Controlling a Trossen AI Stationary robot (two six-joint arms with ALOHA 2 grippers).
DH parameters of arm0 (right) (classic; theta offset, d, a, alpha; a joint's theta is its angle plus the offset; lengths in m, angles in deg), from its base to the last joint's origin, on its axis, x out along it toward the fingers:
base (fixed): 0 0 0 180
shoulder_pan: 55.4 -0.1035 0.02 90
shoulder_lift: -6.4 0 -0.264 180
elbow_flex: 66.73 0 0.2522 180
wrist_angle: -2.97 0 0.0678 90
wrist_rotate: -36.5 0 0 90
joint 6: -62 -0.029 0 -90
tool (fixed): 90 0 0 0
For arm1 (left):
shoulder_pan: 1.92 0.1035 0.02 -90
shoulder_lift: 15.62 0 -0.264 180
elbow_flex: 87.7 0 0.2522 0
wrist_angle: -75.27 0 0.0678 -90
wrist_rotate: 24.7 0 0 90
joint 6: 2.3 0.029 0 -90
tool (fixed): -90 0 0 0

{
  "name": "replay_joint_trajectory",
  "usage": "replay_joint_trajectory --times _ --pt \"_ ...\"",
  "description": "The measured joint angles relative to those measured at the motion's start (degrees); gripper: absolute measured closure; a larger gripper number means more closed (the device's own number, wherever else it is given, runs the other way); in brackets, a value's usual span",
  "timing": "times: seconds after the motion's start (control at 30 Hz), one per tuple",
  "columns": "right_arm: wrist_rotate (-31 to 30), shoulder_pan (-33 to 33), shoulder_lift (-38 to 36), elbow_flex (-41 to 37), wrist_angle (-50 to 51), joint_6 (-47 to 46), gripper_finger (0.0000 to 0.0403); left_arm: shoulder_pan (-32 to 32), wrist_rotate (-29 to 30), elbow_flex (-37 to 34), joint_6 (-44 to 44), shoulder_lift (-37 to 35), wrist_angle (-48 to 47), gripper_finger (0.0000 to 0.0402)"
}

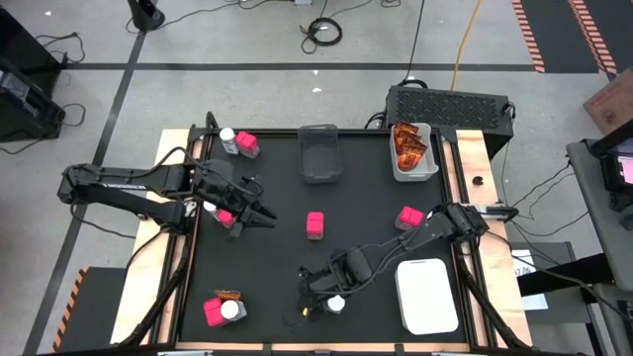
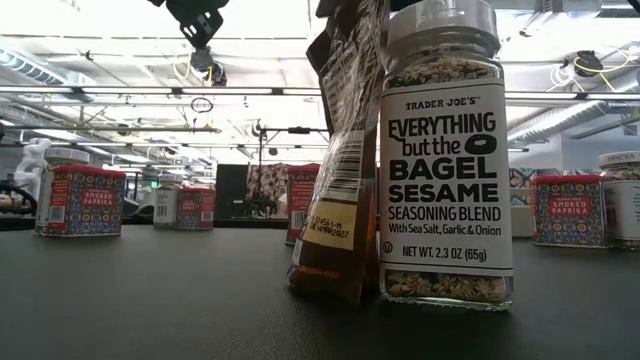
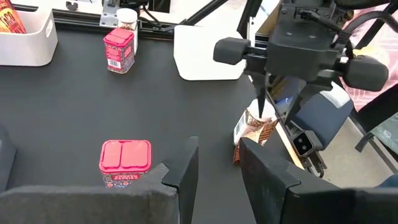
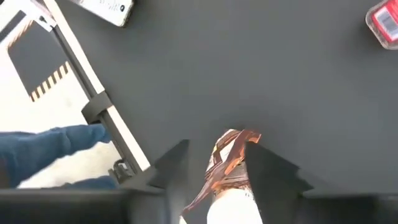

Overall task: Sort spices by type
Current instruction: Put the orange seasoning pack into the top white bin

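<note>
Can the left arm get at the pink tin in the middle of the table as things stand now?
Probably yes. The left tool sits just left of the pink tin, with only bare black mat between them. The right tool works lower down by a jar, out of that path.

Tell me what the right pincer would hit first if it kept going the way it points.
Most likely the orange-red sachet: in the right wrist view it stands between the right pincer fingers, with the white-lidded jar right beside it. Beyond that lies only black table; depth is uncertain.
</note>
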Motion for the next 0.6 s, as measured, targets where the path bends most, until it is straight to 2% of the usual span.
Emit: replay_joint_trajectory --times 0.17,0.3,0.4,0.6 --pt "0.31 0.86 0.00 0.00 -0.01 -3.83 0.0147 -0.01 0.05 0.00 0.00 0.00 0.00 0.0282" --pt "2.04 0.90 0.21 0.00 -0.19 -6.16 0.0101 -0.01 0.82 0.00 -0.02 0.00 0.00 0.0282" --pt "3.26 0.84 0.81 -0.20 -0.16 -7.82 0.0089 -0.01 1.18 0.00 -0.02 0.08 0.00 0.0282" --pt "3.33 0.67 1.69 -0.33 1.06 -9.82 0.0094 -0.01 1.22 0.00 -0.02 1.03 0.09 0.0282"
